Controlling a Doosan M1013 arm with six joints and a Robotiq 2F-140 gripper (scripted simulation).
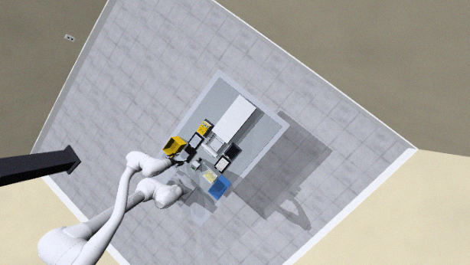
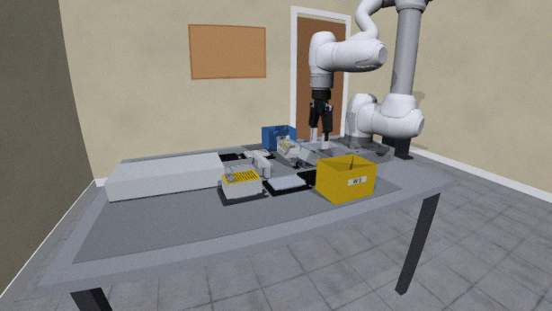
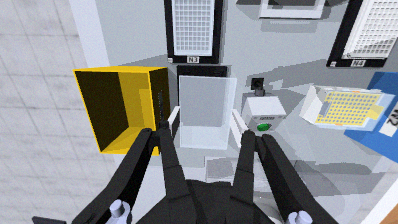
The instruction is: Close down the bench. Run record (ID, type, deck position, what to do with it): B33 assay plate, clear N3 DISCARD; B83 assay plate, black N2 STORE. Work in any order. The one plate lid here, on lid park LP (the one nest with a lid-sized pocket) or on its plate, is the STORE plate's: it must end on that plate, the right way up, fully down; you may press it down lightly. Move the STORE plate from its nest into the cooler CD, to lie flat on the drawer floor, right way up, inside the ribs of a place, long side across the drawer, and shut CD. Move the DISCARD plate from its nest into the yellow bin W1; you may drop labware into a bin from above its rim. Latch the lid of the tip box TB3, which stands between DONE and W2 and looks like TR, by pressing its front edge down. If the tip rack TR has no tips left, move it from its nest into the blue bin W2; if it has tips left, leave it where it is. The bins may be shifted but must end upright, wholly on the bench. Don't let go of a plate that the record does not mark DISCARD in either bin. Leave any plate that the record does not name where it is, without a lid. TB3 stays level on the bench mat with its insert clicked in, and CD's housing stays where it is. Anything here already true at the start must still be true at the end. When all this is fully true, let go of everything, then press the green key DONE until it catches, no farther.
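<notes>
My gripper (image 3: 205,115) (image 2: 319,140) is shut on the clear plate lid (image 3: 206,132), held by its sides above the bench in front of the dark lid park (image 3: 202,70). The clear plate (image 3: 193,27) (image 1: 196,140) sits in nest N3. A dark nest (image 1: 233,151) stands beyond N4; whether it holds the black plate is hard to tell. CD's drawer (image 1: 214,144) is open. TB3 (image 3: 347,107) (image 1: 210,176) shows a yellow insert; its lid's latch is unclear. The tip rack TR (image 2: 241,182) (image 1: 204,128) stands in its nest. DONE's green key (image 3: 263,127) is right of the lid.
The yellow bin W1 (image 3: 125,110) (image 2: 346,180) (image 1: 174,145) stands upright just left of my fingers. The blue bin W2 (image 1: 219,188) (image 2: 271,138) stands beyond TB3. Nest N4 (image 3: 337,52) holds a pale plate (image 3: 372,30). CD's long white housing (image 2: 166,175) (image 1: 235,119) lies behind the drawer.
</notes>
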